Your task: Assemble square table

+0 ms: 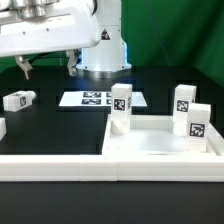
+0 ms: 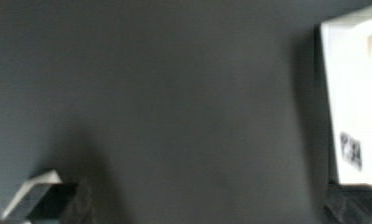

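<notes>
The square table's top (image 1: pixel 150 140) is a large white tray with a raised rim, lying at the exterior view's right. Three white tagged legs stand upright by it: one (image 1: pixel 120 105) at its far left corner, one (image 1: pixel 182 100) at its far right, one (image 1: pixel 196 122) at its right side. Whether they are fixed to it I cannot tell. Another leg (image 1: pixel 17 100) lies on the black table at the left. My gripper (image 1: pixel 47 70) hangs open and empty above the table's far left, apart from every part. In the wrist view the gripper (image 2: pixel 201 205) spans bare dark table.
The marker board (image 1: pixel 95 98) lies flat behind the top; a white tagged part runs along one side of the wrist view. A long white bar (image 1: pixel 90 165) edges the table's front. A further white piece (image 1: pixel 2 128) shows at the left edge.
</notes>
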You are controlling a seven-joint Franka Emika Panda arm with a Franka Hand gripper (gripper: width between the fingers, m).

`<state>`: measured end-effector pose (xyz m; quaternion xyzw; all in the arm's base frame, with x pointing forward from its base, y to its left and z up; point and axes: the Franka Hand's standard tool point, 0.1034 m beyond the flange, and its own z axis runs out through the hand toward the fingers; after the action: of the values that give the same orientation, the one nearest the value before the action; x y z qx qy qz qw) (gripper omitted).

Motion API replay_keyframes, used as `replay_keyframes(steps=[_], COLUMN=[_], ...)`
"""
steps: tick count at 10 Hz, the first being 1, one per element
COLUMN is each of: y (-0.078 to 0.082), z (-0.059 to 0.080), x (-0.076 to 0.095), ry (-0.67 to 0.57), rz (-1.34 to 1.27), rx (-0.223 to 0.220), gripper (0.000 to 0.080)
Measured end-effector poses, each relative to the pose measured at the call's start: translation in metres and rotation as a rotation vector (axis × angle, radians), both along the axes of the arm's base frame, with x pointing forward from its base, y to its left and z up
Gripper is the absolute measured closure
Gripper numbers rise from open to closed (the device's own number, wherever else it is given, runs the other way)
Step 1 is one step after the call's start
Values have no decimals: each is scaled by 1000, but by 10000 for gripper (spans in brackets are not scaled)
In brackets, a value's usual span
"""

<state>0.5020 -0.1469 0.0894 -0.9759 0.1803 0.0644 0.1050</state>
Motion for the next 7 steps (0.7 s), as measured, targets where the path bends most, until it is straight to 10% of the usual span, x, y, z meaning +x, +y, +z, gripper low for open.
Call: replay_keyframes(steps=[3, 7], y=[-56, -60], z=[-9, -10], x=[-37, -41], ry=[278, 490], rz=[-12, 28], rx=[125, 229], gripper=[151, 151])
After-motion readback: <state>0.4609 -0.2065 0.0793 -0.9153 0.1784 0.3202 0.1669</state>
